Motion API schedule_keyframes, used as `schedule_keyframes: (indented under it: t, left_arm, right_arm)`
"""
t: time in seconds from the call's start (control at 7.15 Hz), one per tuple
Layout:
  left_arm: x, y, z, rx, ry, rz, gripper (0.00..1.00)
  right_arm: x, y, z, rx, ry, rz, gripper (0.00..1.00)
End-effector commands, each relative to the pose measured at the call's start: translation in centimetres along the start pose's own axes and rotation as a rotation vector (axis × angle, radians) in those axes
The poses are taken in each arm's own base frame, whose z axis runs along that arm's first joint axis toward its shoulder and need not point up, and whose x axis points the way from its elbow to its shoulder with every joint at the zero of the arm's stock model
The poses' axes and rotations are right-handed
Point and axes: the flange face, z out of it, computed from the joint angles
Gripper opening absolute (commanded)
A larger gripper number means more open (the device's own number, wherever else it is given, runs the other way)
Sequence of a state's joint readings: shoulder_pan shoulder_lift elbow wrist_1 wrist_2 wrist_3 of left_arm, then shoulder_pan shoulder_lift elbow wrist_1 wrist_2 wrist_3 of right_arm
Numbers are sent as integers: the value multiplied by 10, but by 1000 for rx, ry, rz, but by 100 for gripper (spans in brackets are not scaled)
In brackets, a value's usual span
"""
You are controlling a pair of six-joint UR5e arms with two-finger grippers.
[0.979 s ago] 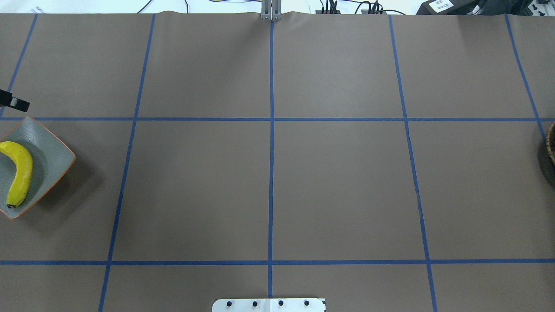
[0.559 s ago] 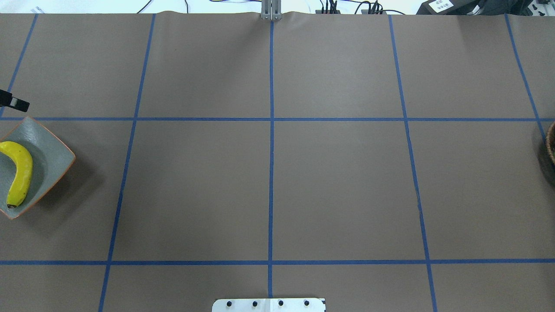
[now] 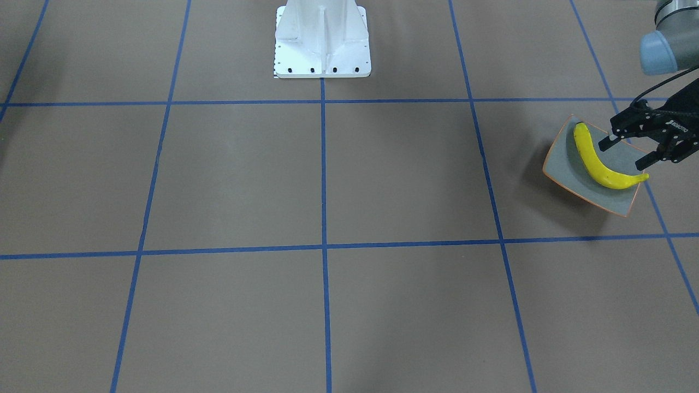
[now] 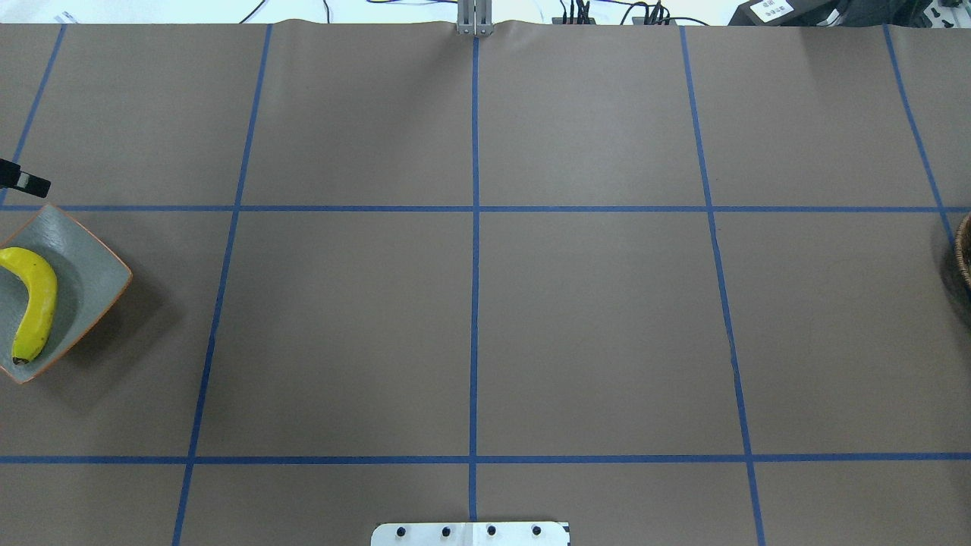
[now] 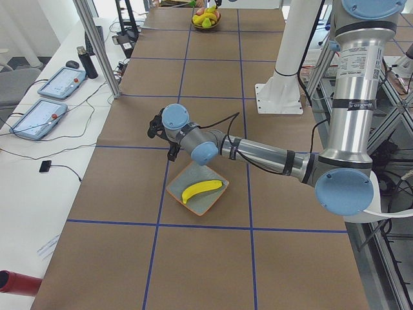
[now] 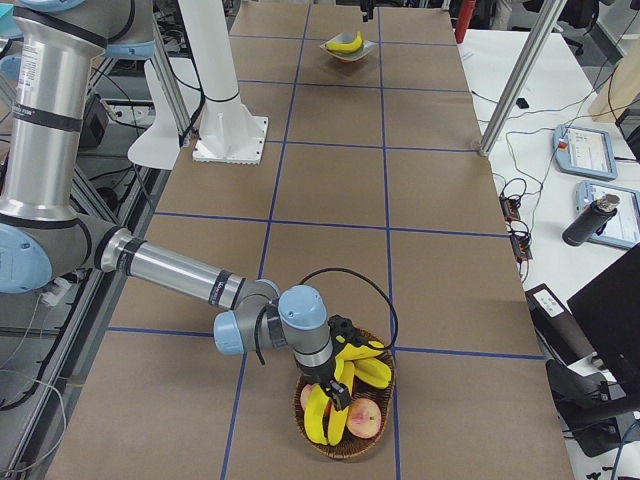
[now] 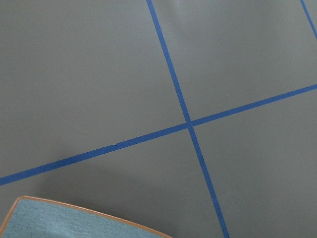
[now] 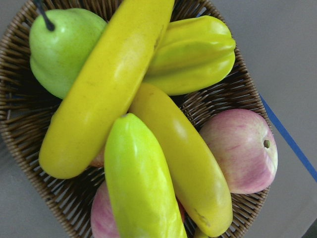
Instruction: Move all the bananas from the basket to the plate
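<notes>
One yellow banana (image 3: 598,164) lies in the grey, orange-rimmed plate (image 3: 562,164) at the table's left end; from overhead the banana (image 4: 38,303) rests on the plate (image 4: 83,265). My left gripper (image 3: 622,155) hovers open and holds nothing, just over the plate's far side. The wicker basket (image 8: 29,144) holds two bananas (image 8: 109,84) (image 8: 183,163) among other fruit. My right gripper (image 6: 335,385) hangs low over the basket (image 6: 345,445); it is open, just starting to close.
The basket also holds a green pear (image 8: 59,49), a yellow-green starfruit (image 8: 198,54) and pink apples (image 8: 242,148). The white robot base (image 3: 321,41) stands at mid-table. A side bench with tablets (image 5: 51,97) runs along the far edge.
</notes>
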State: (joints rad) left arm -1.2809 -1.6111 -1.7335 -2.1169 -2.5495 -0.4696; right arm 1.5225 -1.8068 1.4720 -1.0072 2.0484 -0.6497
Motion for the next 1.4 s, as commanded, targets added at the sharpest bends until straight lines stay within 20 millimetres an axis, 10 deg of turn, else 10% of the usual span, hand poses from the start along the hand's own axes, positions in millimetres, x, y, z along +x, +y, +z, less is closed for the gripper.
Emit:
schedule_keyframes:
  t: [0.0, 0.42, 0.84, 1.26]
  left_arm:
    - [-1, 1, 1, -2, -1, -3, 100]
    - [-2, 1, 1, -3, -1, -4, 100]
    - [-3, 1, 1, -3, -2, -5, 100]
    - [-3, 1, 2, -4, -2, -7, 100]
  right_arm:
    - [-5, -8, 4, 17, -28, -13, 87]
    - [-9, -12, 7, 18, -38, -26, 81]
    - [-10, -15, 7, 21, -41, -36, 7]
    - [-11, -24, -2, 52, -52, -48, 0]
